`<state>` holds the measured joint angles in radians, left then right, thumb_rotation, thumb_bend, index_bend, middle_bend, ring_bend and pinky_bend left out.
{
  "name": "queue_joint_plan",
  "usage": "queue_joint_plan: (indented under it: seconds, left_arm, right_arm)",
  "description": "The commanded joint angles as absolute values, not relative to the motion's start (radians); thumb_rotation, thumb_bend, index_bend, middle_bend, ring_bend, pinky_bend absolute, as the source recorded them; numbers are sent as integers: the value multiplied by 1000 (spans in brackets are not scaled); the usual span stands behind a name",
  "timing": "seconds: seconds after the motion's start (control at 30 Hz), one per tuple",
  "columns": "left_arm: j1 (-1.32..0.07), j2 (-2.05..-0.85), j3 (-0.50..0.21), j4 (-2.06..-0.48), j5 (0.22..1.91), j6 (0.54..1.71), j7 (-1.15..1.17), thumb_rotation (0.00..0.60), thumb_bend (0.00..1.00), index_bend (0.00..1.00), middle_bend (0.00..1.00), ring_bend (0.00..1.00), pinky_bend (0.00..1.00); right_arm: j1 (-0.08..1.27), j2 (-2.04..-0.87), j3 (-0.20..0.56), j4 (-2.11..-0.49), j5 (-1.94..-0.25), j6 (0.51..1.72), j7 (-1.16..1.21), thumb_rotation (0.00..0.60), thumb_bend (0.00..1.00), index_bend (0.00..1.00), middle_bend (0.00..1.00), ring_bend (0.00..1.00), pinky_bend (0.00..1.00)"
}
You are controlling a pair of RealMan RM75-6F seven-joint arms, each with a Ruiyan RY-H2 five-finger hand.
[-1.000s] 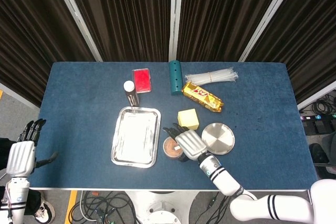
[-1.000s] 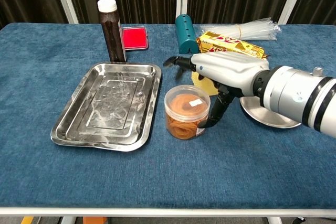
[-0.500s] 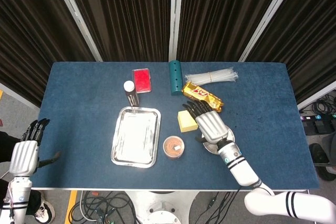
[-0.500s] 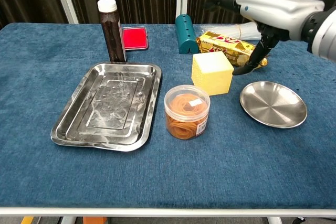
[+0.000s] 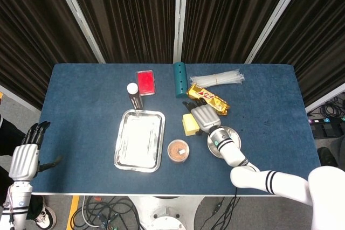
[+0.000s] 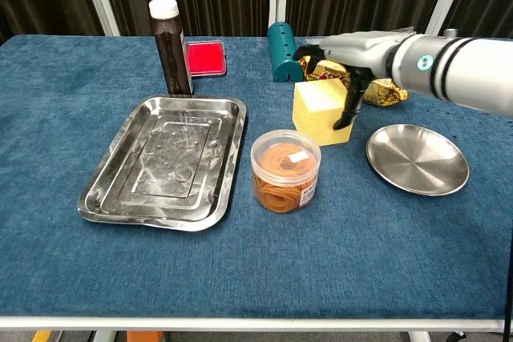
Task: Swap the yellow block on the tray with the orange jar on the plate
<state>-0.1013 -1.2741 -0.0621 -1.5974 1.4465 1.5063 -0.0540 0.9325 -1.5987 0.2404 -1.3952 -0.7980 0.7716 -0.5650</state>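
The yellow block (image 6: 319,114) stands on the blue cloth between the tray and the plate, and shows in the head view as the block (image 5: 187,126). My right hand (image 6: 350,52) hovers over its top and right side. The thumb (image 6: 350,108) reaches down along the block's right face, and the other fingertips (image 6: 308,54) sit above its back edge, spread apart. The same right hand (image 5: 204,116) covers part of the block from above. The orange jar (image 6: 284,171) stands alone in front of the block. The steel tray (image 6: 120,190) and the round plate (image 6: 418,159) hold nothing. My left hand (image 5: 24,160) hangs off the table's left edge, fingers straight.
A dark bottle (image 6: 171,36) stands at the tray's far edge, with a red box (image 6: 205,58) behind it. A teal cylinder (image 6: 281,51), a gold snack bag (image 6: 383,90) and a bundle of clear straws (image 5: 218,78) lie behind the block.
My right hand left the orange jar, rose and swung right, then came down over the yellow block. The jar stays where it stood. The left hand barely moved.
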Motion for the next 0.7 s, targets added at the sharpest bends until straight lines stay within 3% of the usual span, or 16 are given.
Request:
queue_joint_plan:
  seconds: [0.03, 0.13, 0.23, 0.4, 0.53, 0.7]
  left_arm:
    - [-101, -1272, -63, -1597, 1446, 1502, -59, 600, 125, 78, 54, 0, 167]
    - [-101, -1272, -63, -1596, 1450, 1501, -63, 600, 125, 78, 54, 0, 167]
    - [-101, -1273, -63, -1596, 1451, 1497, -72, 600, 126, 78, 54, 0, 167]
    - [-104, -1273, -66, -1598, 1457, 1497, -72, 600, 125, 78, 54, 0, 167]
    - [-108, -1277, -68, -1600, 1464, 1495, -65, 600, 125, 78, 54, 0, 167]
    - [-112, -1282, -66, -1600, 1467, 1488, -62, 600, 125, 78, 54, 0, 168]
  right_arm:
    - [925, -1633, 234, -1368, -885, 813, -507, 600, 44, 204, 408, 152, 107]
    - [906, -1631, 221, -1367, -954, 850, -464, 600, 107, 362, 536, 233, 133]
    - [875, -1582, 219, -1425, -1002, 904, -436, 600, 160, 418, 575, 243, 133]
    - [795, -1434, 197, -1610, -1072, 1018, -432, 600, 177, 430, 582, 243, 133]
    - [709, -1322, 133, -1749, -1103, 1090, -449, 600, 156, 432, 578, 236, 129]
    - [638, -1296, 71, -1772, -1105, 1129, -444, 600, 153, 431, 577, 230, 108]
